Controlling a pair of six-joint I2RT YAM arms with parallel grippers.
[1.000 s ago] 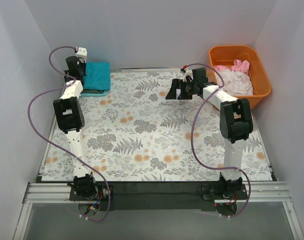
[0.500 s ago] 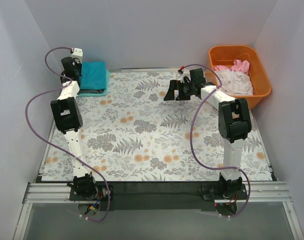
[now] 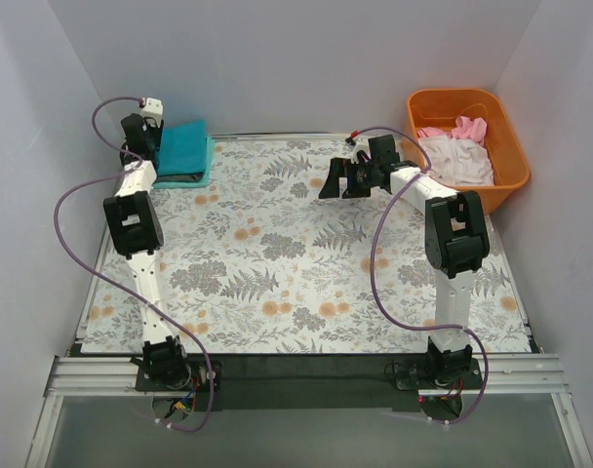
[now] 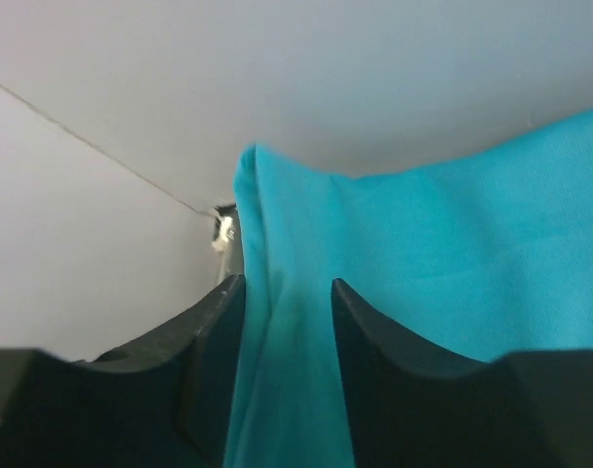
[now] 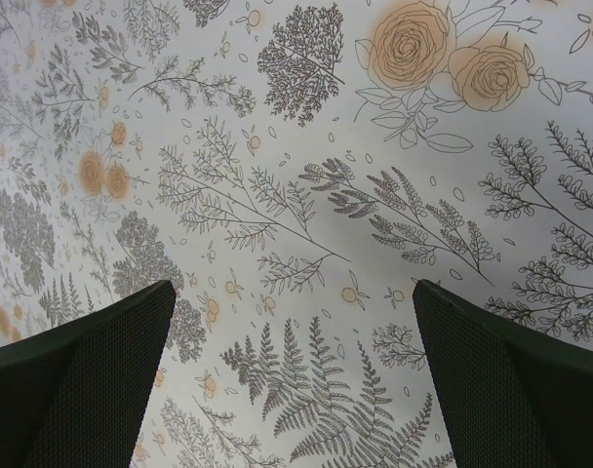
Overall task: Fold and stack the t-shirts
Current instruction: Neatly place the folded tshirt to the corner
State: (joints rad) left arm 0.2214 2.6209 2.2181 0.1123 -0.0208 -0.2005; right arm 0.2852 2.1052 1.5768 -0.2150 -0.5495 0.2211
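Observation:
A folded teal t-shirt [image 3: 186,149] lies at the table's far left corner, with a dark strip of cloth under its near edge [image 3: 177,181]. My left gripper [image 3: 148,146] is at the shirt's left edge. In the left wrist view it [image 4: 287,285] is partly open around a fold of the teal t-shirt [image 4: 433,263], which runs between the fingers. My right gripper [image 3: 334,179] hangs open and empty over the back middle of the table; the right wrist view [image 5: 292,288] shows only floral cover between its fingers. White [image 3: 460,161] and pink [image 3: 468,127] t-shirts lie in the tub.
An orange plastic tub [image 3: 451,96] stands at the far right, on the table covering. The floral table covering [image 3: 296,273] spans the table. White walls close in at the back and both sides, with the left wall right beside the left gripper.
The left gripper has shifted a little left toward the wall, and the teal t-shirt moved left with it. The right gripper has drifted slightly left.

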